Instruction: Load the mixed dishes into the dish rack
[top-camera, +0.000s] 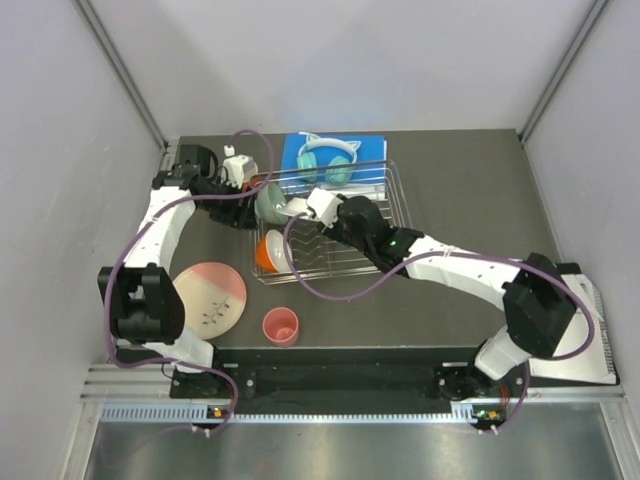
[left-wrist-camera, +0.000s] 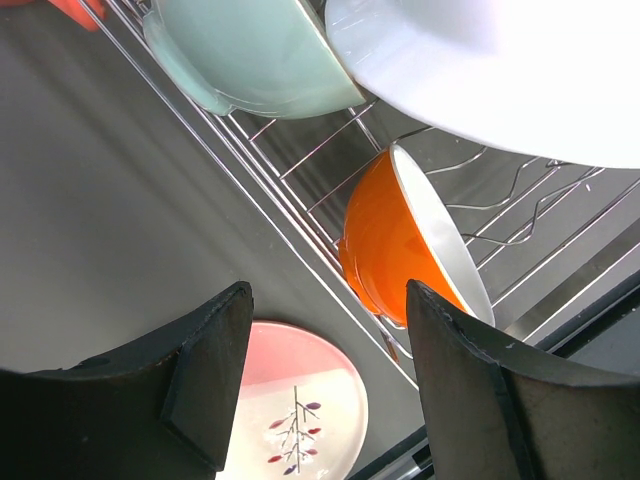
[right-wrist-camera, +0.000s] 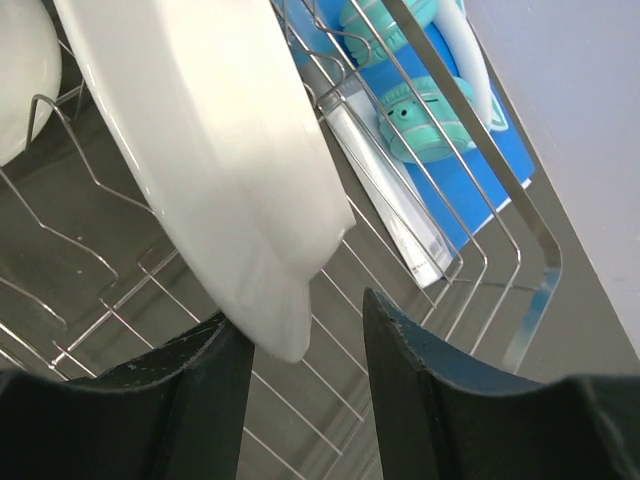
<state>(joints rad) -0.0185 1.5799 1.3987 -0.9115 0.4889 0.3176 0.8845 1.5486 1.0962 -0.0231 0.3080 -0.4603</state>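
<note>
Sitting near the table's (top-camera: 450, 180) near edge are the coral pink cup (top-camera: 281, 325) and, toward its left edge, the pink-and-cream plate (top-camera: 208, 297). The dish rack (top-camera: 330, 255) holds the orange bowl (top-camera: 267, 252) on its side in its near-left corner. Farther in, the right gripper (right-wrist-camera: 300, 330) stands part-open around the rim of an upright white plate (right-wrist-camera: 220, 150), with a gap on one side. The mint green bowl (top-camera: 270, 203) leans at the rack's left edge. The left gripper (left-wrist-camera: 328, 290) hangs wide and empty by the rack's far-left corner. Teal headphones (top-camera: 327, 160) lie on a blue book (top-camera: 370, 150) at the table's far edge.
</note>
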